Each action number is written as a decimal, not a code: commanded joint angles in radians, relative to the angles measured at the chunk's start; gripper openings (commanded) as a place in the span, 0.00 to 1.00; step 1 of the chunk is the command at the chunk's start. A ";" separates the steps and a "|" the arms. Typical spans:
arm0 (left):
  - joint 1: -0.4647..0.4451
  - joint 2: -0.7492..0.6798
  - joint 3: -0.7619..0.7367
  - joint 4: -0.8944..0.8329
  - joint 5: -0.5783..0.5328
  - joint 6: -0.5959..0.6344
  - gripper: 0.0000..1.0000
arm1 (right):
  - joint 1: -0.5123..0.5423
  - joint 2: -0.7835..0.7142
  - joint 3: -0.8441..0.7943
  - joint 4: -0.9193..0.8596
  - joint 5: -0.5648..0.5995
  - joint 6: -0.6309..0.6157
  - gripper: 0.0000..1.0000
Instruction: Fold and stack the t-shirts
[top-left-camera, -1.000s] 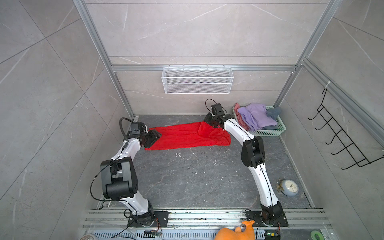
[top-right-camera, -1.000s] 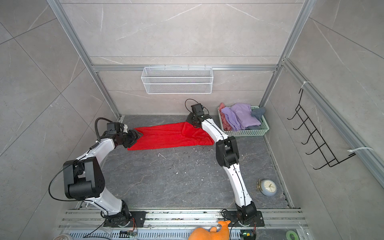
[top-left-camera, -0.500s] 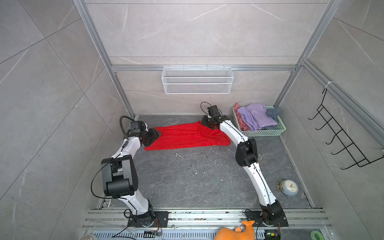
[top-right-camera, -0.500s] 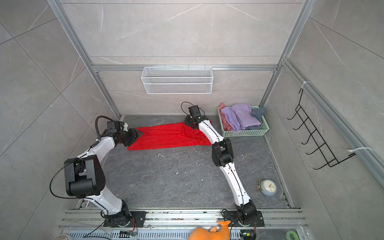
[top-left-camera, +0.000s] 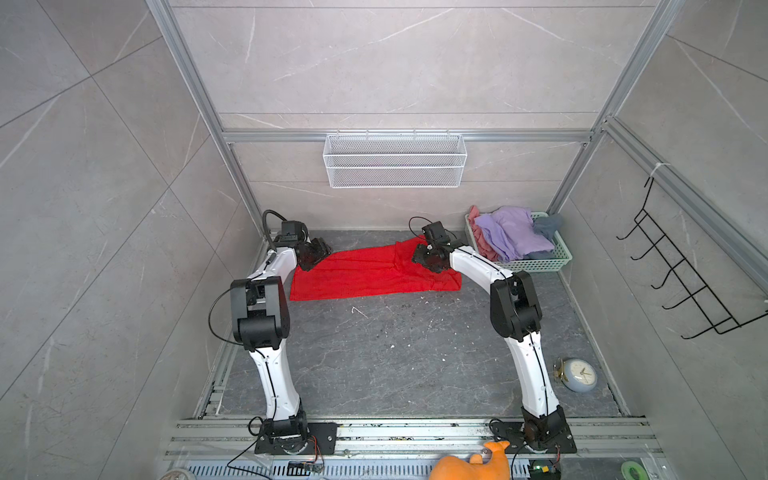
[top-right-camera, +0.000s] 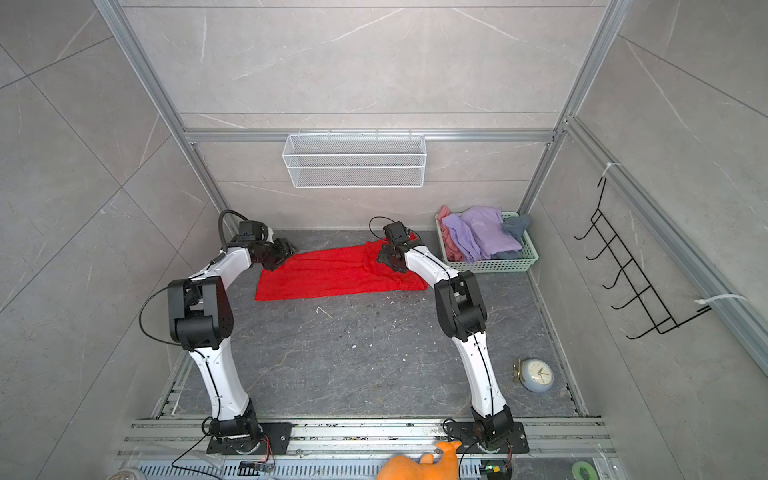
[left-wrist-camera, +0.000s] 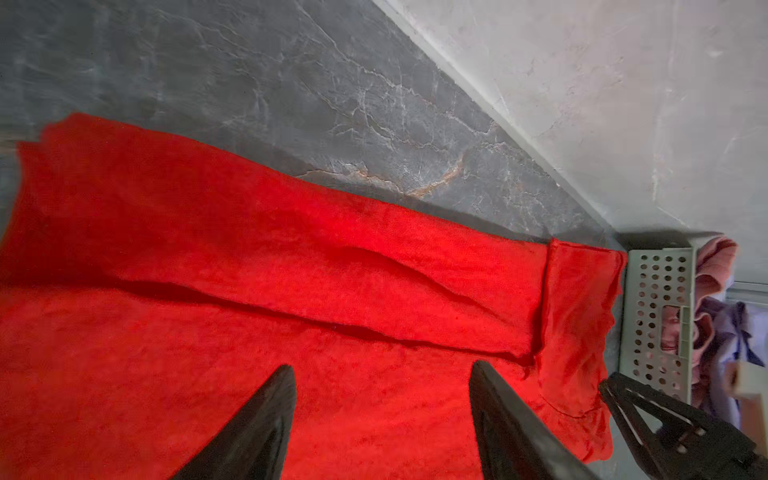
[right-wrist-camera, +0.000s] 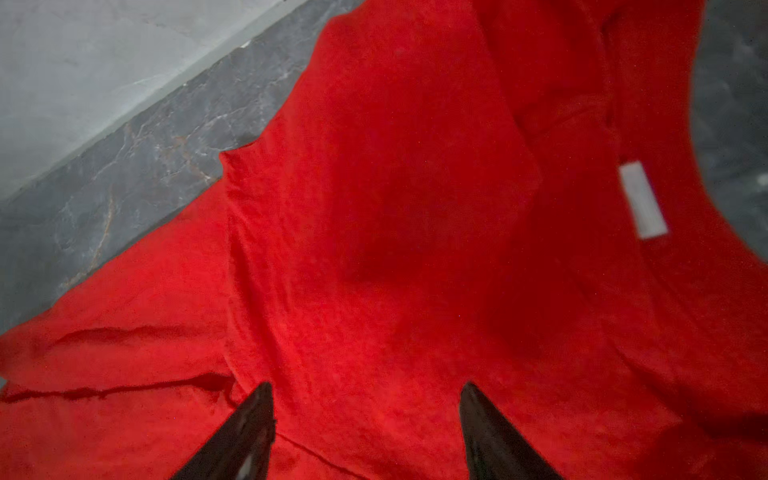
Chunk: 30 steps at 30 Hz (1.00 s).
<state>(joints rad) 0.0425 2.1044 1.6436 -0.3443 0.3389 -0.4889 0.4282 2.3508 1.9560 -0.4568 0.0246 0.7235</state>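
The red t-shirt (top-left-camera: 365, 272) lies flat at the far side of the dark stone table (top-left-camera: 395, 353). It forms a long band that runs from the left arm almost to the green basket (top-left-camera: 540, 264). Its far long edge is folded over onto the body; the left wrist view shows this flap with a dark crease under it. The end near the basket is more wrinkled. There is the collar, with a white label (right-wrist-camera: 643, 199) inside it.

The left gripper (top-left-camera: 316, 250) is at the left end of the shirt, low over the cloth. Its jaws stand well apart and hold nothing; only red cloth shows between the two black fingers (left-wrist-camera: 266, 419). The right gripper (top-left-camera: 420, 258) is over the wrinkled end, near the collar. Its jaws are also wide apart and empty — the cloth lies under them, not pinched. Whether the fingertips touch the cloth, I cannot tell.

In the basket lie the other shirts in a loose heap — a lavender t-shirt (top-left-camera: 507, 232) on top, a dusty pink t-shirt (top-left-camera: 474, 220) at its left side and a dark grey t-shirt (top-left-camera: 548, 226) at the far right corner.
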 joint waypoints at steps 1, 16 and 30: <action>-0.004 0.055 0.051 -0.039 -0.046 0.012 0.69 | 0.004 -0.063 -0.063 0.036 0.055 0.036 0.79; -0.003 0.108 -0.062 -0.026 -0.063 -0.041 0.69 | -0.029 0.148 0.182 -0.098 0.064 0.082 0.79; -0.145 -0.211 -0.664 0.052 -0.027 -0.209 0.68 | -0.047 0.411 0.509 -0.036 -0.125 0.126 0.78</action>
<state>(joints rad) -0.0208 1.8946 1.1217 -0.1421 0.2928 -0.6174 0.3798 2.6759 2.4172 -0.5114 -0.0116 0.8185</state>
